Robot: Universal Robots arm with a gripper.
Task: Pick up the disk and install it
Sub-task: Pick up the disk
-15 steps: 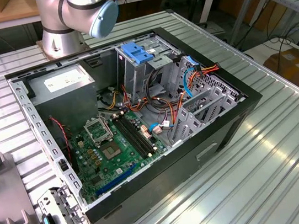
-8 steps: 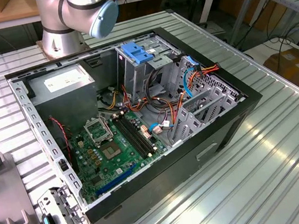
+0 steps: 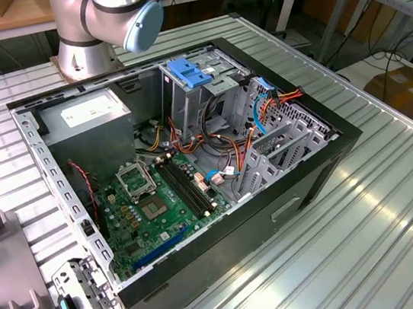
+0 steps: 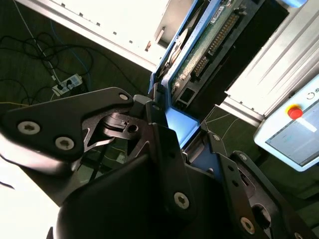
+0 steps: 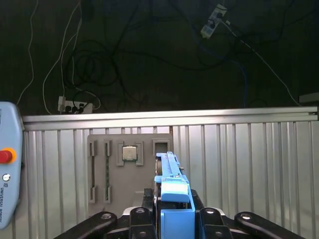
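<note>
My gripper (image 5: pixel 174 221) is shut on the disk (image 5: pixel 173 191). In the first wrist view the disk stands edge-on between the black fingers (image 5: pixel 142 219), with its light blue side rail uppermost. The second wrist view shows the disk (image 4: pixel 207 47) from its underside: a green circuit board framed by blue rails, reaching away from the gripper (image 4: pixel 174 132). In the exterior view the open black computer case (image 3: pixel 316 170) lies on the ribbed metal table, with a grey drive cage (image 3: pixel 281 140) at the exterior view's right end. The arm's base and a joint (image 3: pixel 113 10) rise behind the case.
A grey fixture plate (image 5: pixel 107 172) holding a processor chip (image 5: pixel 129 153) lies beyond the disk. A pendant with a red button (image 5: pixel 5 156) sits beside it. Inside the case are a green motherboard (image 3: pixel 148 205), a grey box with a white sticker (image 3: pixel 89 113) and a blue bracket (image 3: pixel 191 73).
</note>
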